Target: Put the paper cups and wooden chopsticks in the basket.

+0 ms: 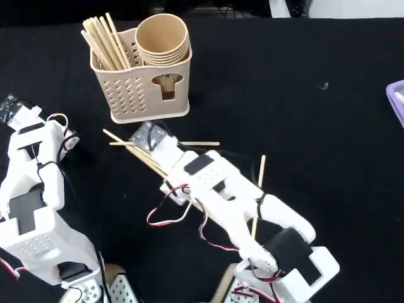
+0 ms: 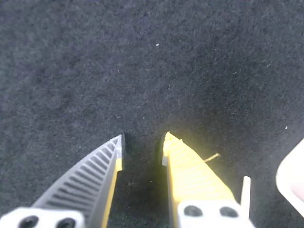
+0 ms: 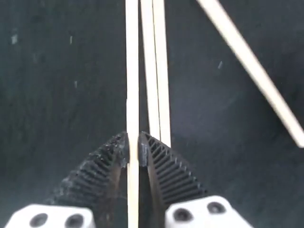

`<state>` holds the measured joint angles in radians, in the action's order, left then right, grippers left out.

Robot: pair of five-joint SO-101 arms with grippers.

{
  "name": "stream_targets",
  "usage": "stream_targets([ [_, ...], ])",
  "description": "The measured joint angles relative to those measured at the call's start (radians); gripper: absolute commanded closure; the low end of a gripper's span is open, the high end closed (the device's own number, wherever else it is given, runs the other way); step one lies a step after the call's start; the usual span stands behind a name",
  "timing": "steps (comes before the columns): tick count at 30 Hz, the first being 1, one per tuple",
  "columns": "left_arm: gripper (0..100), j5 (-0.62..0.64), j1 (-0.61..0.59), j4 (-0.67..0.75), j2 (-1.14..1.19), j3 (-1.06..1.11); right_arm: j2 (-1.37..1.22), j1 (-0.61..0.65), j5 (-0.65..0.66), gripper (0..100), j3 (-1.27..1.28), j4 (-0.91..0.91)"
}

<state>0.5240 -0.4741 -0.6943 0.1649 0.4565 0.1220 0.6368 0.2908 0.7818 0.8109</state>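
Wooden chopsticks already stowed stand in a bundle in the left part of the basket, in the upper left of the high view. At the far left of that view the left arm runs up along the frame edge over the black cloth, apart from the basket. In its wrist view, the left gripper is released: the grey finger and the yellow finger stand parted with only bare cloth between them. A pale rounded edge sits at the right border of that picture; what it is cannot be told.

Right of the bundle, in the same basket, is a nested stack of paper cups, mouth up.

Below the basket, near the middle of the frame, loose chopsticks lie slanted on the cloth. The right gripper sits over them at the end of the right arm, which stretches from the lower right. Its wrist view shows the dark toothed fingers clenched on a single chopstick that runs straight out between them. Two more sticks lie just beside it, and a fourth stick crosses at an angle farther off.

Further right in the high view, one chopstick lies level beside the gripper. Another chopstick lies nearly upright in the frame, partly under the arm. A purple container shows at the right edge.
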Motion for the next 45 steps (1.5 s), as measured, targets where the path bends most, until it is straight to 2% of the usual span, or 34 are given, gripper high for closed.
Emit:
stream_targets([
  [2, 85, 0.0, 0.0, 0.0, 0.0, 0.0, 0.0, 0.003, 0.002, 98.2, -0.002, 0.018],
  [8, 85, 0.0, 0.0, 0.0, 0.0, 0.0, -0.046, 0.002, 0.002, 88.1, -0.005, 0.018],
  [16, 85, 0.0, 0.0, 0.0, 0.0, 0.0, -0.107, 0.003, 0.0, 89.7, -0.034, 0.018],
  [19, 85, 0.0, 0.0, 0.0, 0.0, 0.0, -0.118, 0.003, 0.04, 98.8, -0.041, 0.018],
  [25, 85, 0.0, 0.0, 0.0, 0.0, 0.0, -0.112, -0.003, 0.066, 98.8, -0.043, 0.02],
  [29, 85, 0.0, 0.0, 0.0, 0.0, 0.0, -0.018, 0.002, 0.068, 98.8, -0.037, 0.071],
  [36, 85, 0.0, 0.0, 0.0, 0.0, 0.0, 0.183, 0.0, 0.066, 98.8, 0.075, 0.038],
  [45, 85, 0.0, 0.0, 0.0, 0.0, 0.0, 0.417, -0.032, 0.064, 98.8, 0.057, 0.032],
])
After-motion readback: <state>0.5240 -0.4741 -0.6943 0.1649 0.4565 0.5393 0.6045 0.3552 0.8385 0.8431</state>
